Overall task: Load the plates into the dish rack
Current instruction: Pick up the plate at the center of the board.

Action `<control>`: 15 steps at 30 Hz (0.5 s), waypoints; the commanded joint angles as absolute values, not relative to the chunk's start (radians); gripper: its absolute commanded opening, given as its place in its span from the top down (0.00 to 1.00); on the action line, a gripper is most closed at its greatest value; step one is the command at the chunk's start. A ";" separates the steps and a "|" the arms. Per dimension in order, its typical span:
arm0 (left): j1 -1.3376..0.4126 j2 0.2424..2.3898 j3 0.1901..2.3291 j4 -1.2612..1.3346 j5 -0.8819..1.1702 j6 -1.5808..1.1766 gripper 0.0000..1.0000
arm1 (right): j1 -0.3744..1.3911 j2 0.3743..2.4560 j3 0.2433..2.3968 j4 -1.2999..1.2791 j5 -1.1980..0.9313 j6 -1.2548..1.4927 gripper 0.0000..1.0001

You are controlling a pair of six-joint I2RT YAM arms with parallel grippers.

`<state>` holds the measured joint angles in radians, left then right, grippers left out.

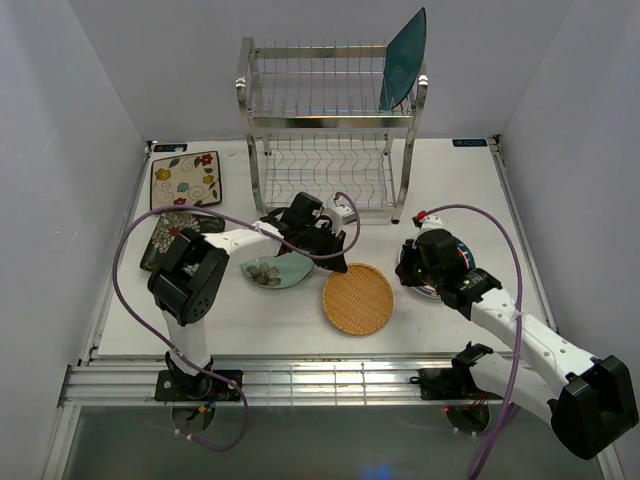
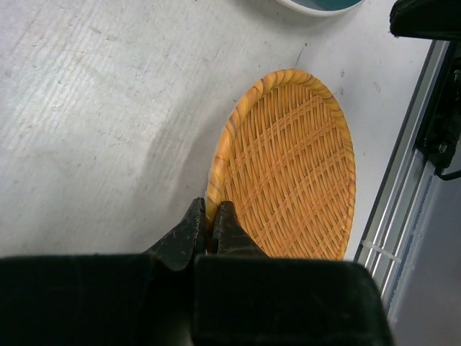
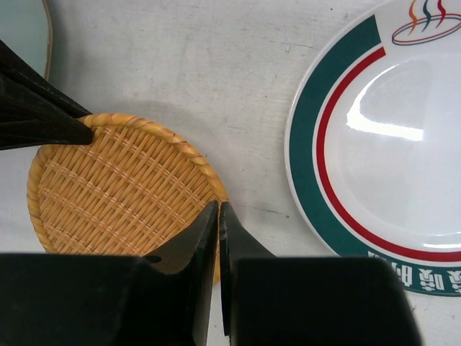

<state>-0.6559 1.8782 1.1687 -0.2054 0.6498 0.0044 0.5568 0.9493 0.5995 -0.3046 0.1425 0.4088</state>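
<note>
I have the left gripper (image 2: 211, 216) closed tight on the woven plate (image 2: 288, 166) at its rim (right gripper (image 3: 218, 209) beside it, closed on nothing), so a lift may let it swing and slip.

We see a white worktop (image 1: 450, 190) with grey scuffs and thin scratches on it. White walls stand around it: a left wall (image 1: 60, 120), a back wall (image 1: 300, 20) and a right wall (image 1: 590, 100). A little blue sticker (image 1: 468, 143) sits at the far right corner of the worktop. A dark sticker (image 1: 168, 147) sits at the far left corner. Along the near edge runs a silver metal rail (image 1: 330, 385) with long grooves. In the left wrist view, a thin white plastic tie (image 2: 376, 249) lies across that rail. Below the rail we see a dark, shiny surface (image 1: 350, 440).
</note>
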 commanded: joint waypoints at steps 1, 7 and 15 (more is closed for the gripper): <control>-0.657 1.781 1.121 -0.181 0.467 0.087 1.00 | 0.561 0.953 0.617 -0.191 0.117 0.368 0.89; -0.618 1.706 1.094 -0.158 0.370 0.054 1.00 | 0.560 0.930 0.577 -0.048 0.061 0.330 0.80; -0.540 1.600 1.042 -0.124 0.410 0.055 1.00 | 0.560 1.009 0.549 0.155 0.092 0.278 0.56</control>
